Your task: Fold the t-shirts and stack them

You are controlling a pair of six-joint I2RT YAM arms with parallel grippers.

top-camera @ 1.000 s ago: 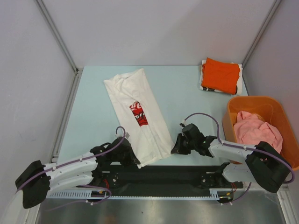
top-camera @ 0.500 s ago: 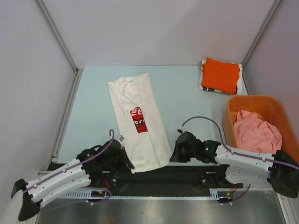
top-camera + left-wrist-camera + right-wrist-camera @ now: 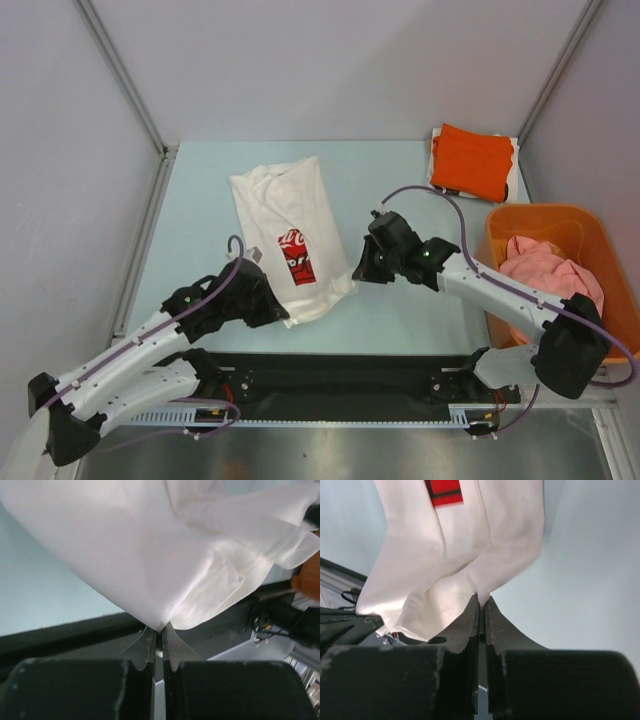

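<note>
Left pincer (image 3: 159, 630) and right pincer (image 3: 482, 600) each pinch the white t-shirt's (image 3: 295, 235) near hem, mid-tabletop (image 3: 200, 200), half-folded. The orange t-shirt (image 3: 472, 160) lies folded at one o'clock, and the pink t-shirt (image 3: 548, 280) sits crumpled in the basket (image 3: 540, 213) at three.

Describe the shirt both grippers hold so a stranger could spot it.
On the pale blue table, left of centre, lies a long white cloth t-shirt, near corners pinched by the left gripper and right gripper. Unlike the folded orange shirt far right and the pink shirt in the orange plastic basket, it bears a red print.
</note>
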